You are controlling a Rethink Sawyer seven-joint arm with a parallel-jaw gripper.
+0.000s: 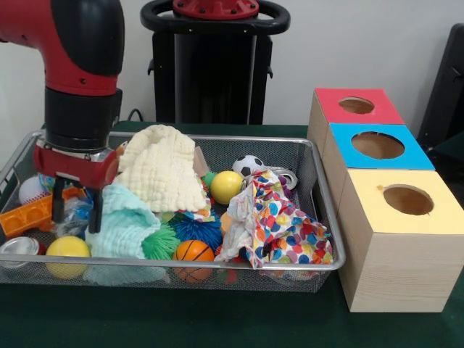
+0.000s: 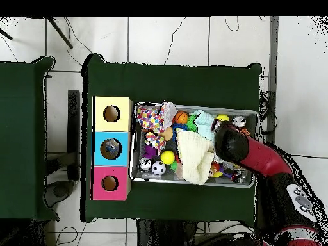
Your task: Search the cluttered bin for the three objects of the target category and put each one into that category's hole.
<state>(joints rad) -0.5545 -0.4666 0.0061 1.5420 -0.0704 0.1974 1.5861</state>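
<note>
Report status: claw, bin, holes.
Claw open, low in the bin's end farthest from the boxes, holding nothing. Balls and cloths piled throughout. Yellow-topped box nearest camera; blue, red behind.

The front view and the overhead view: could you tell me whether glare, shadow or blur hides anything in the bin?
Front view: even light, no harsh glare; the gripper and the yellow ball read clearly through slight softness. Overhead view: the arm covers one end of the bin, and its contents are small but can be made out; the gripper is hidden.
</note>
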